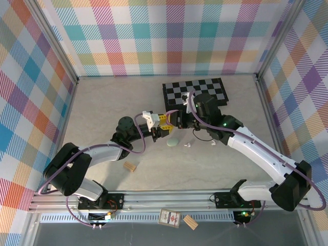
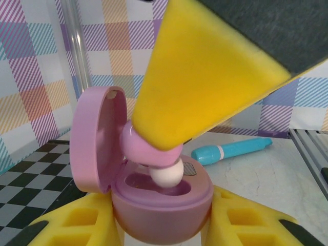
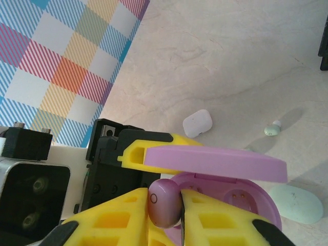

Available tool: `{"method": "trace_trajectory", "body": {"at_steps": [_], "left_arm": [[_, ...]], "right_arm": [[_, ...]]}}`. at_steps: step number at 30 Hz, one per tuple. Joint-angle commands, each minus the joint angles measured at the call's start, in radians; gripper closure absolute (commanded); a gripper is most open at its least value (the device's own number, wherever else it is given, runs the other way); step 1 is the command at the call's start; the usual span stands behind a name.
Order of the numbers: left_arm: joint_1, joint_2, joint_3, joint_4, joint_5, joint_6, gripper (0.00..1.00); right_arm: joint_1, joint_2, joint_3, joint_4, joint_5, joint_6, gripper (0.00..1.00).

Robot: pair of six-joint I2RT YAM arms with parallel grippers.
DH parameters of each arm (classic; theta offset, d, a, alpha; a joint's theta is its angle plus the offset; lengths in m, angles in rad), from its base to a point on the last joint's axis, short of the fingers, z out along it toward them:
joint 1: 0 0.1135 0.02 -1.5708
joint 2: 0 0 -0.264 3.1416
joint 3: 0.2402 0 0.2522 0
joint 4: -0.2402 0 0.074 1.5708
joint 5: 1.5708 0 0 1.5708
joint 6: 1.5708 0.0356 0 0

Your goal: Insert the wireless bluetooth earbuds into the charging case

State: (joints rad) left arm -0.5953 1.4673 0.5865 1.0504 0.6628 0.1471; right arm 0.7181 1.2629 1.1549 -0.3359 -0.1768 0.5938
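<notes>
Left wrist view: a purple earbud [image 2: 148, 149], white tip aimed down, hangs at the mouth of the open purple charging case [image 2: 164, 205], with the tip just inside one well. The bud's long axis runs steeply, leaning from upper left to lower right in this view, close to but not square with the well. The case sits upright, its opening facing the ceiling. Its lid [image 2: 95, 138] is swung back and stands on edge at the left.

The left gripper [image 2: 161, 228] has its jaws pinching the case body from both sides, holding it, as it seems, off the counter [image 2: 266, 174] near the chequered board [image 2: 31, 174]. The right gripper [image 3: 165, 210] comes in from above, jaws pressed on the bud's rounded body.

The step in hand looks to be the seating of this bud. By my reading, the next move calls for a slight straightening of the bud and a short push down until it settles. The jaws should then let go without dragging it back out, while the left arm keeps the case steady.

Seen from the right wrist, a pale green earbud [image 3: 271, 129], a white case [image 3: 198, 123] and a pale green case [image 3: 296, 203] lie apart on the counter.
</notes>
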Motion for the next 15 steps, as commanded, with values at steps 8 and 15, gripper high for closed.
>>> {"method": "trace_trajectory", "body": {"at_steps": [8, 15], "left_arm": [[-0.017, 0.004, 0.029, 0.067, -0.029, -0.006, 0.65], [-0.021, 0.003, 0.034, 0.072, -0.042, -0.004, 0.66]], "right_arm": [[-0.008, -0.012, -0.02, 0.016, -0.022, 0.019, 0.78], [-0.008, -0.024, -0.024, 0.008, -0.027, 0.027, 0.67]]}}
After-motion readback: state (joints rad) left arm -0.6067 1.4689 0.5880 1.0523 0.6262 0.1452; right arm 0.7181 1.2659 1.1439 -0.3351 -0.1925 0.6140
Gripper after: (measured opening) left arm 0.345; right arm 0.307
